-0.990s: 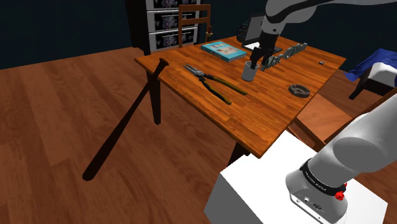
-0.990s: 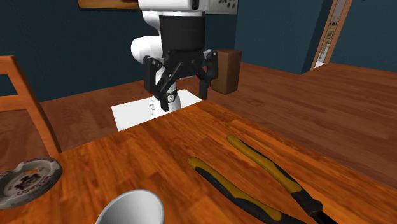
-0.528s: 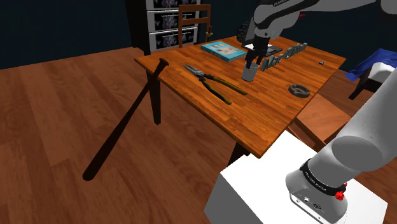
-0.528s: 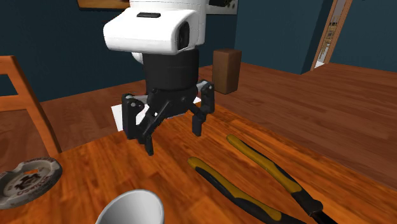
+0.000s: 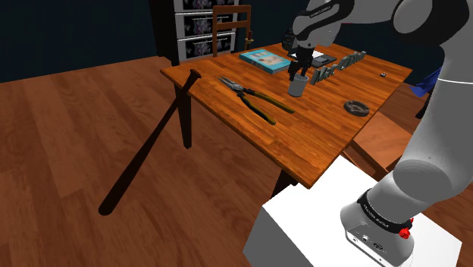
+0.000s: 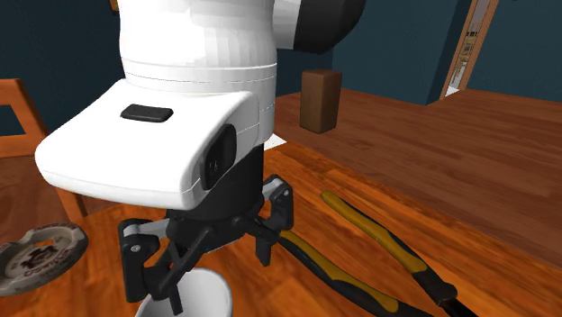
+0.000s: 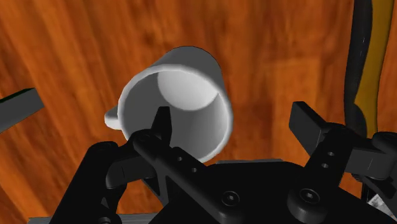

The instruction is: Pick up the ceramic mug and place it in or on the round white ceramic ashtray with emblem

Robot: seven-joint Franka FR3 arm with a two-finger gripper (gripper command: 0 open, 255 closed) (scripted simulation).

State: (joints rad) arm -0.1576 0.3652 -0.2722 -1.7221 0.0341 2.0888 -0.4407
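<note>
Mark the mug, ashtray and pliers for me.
mug (image 7: 184, 95): wrist view, inner wall.
ashtray (image 6: 65, 240): second exterior view, rim.
pliers (image 6: 387, 243): second exterior view, yellow handle grip.

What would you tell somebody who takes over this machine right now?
Black two-finger gripper: open, one finger over the mouth of the plain white mug, the other outside its wall; nothing clasped.
Mug: upright on the brown wooden table.
Round grey ashtray with dark emblem: on the same table, apart from the mug.
Done: approach. Left: close, lift, carry, set mug on ashtray.
</note>
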